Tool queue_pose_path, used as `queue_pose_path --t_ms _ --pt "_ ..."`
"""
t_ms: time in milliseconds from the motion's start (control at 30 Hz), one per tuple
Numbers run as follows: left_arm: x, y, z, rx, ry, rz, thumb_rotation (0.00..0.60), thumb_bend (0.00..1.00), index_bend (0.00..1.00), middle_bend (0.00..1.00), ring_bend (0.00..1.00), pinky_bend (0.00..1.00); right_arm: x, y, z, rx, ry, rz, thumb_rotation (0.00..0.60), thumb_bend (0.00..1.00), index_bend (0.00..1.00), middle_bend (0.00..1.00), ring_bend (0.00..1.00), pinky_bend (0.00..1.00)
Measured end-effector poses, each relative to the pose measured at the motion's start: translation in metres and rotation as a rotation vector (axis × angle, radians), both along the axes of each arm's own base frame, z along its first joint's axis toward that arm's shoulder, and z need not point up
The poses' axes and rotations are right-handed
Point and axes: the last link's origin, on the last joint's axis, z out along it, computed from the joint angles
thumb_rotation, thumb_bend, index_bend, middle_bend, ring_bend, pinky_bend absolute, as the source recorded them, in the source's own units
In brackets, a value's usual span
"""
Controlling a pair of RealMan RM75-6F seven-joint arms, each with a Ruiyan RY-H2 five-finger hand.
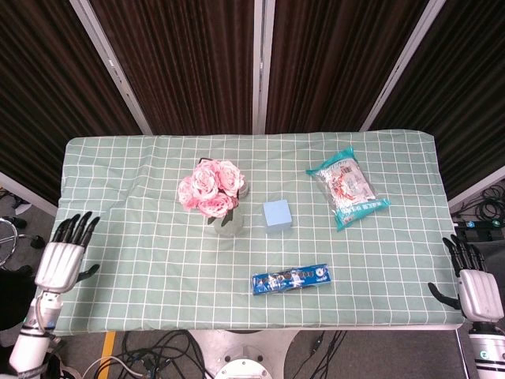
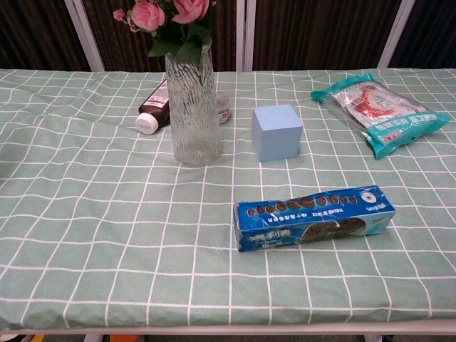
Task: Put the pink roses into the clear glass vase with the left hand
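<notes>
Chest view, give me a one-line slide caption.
Pink roses stand in the clear glass vase beside a blue cube, cookie pack in front.
</notes>
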Motion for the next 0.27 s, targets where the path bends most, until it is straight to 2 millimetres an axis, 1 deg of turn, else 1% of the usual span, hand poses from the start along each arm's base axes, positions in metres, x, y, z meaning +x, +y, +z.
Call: queue_pose_path --t_ms 33,133,267 --pt "-0.005 -0.011 0.002 0.003 0.006 0.024 0.6 0.11 0.05 0.03 0.03 0.12 0.0 0.0 -0.001 0.003 0.002 0.002 0.6 0.14 0.0 0.0 0.0 0.0" --pt "-0.013 -0.032 0.006 0.015 0.007 0.063 0.6 0.11 0.05 0.03 0.03 0.12 0.001 0.0 -0.003 0.014 0.01 0.007 0.6 0.14 0.0 0.0 0.0 0.0" --pt "-0.016 -0.043 0.008 0.028 -0.023 0.075 0.6 0.11 0.05 0.03 0.03 0.12 0.004 0.002 -0.004 0.016 0.011 0.021 0.6 0.14 0.0 0.0 0.0 0.0"
